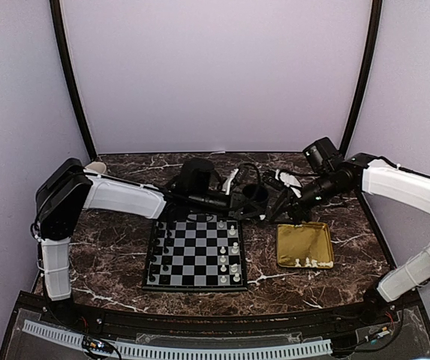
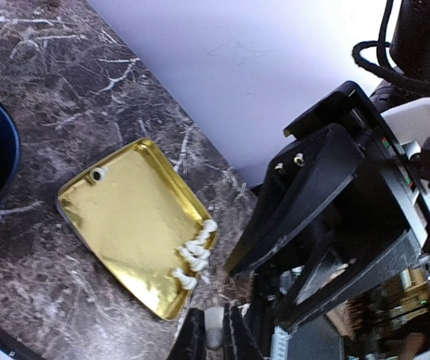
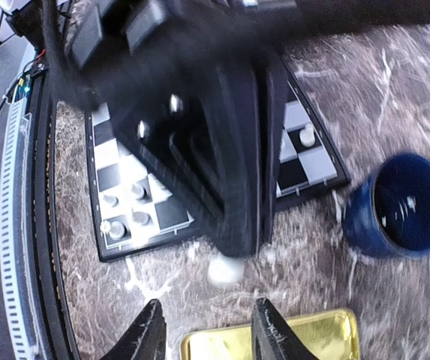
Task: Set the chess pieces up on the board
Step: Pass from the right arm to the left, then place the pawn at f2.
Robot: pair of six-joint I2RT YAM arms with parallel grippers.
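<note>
The board lies at the middle of the table, with cream-white chess pieces on its right columns and black ones on its left. My left gripper is shut on one white chess piece, held above the marble between the board and the gold tray. That same piece shows under the left gripper's black fingers in the right wrist view. My right gripper faces it, open, with nothing between its fingers. Several white pieces lie in the tray's corner.
A dark blue cup stands behind the board's far right corner, close to both grippers. The gold tray sits right of the board. Both grippers meet above the strip of marble between board and tray.
</note>
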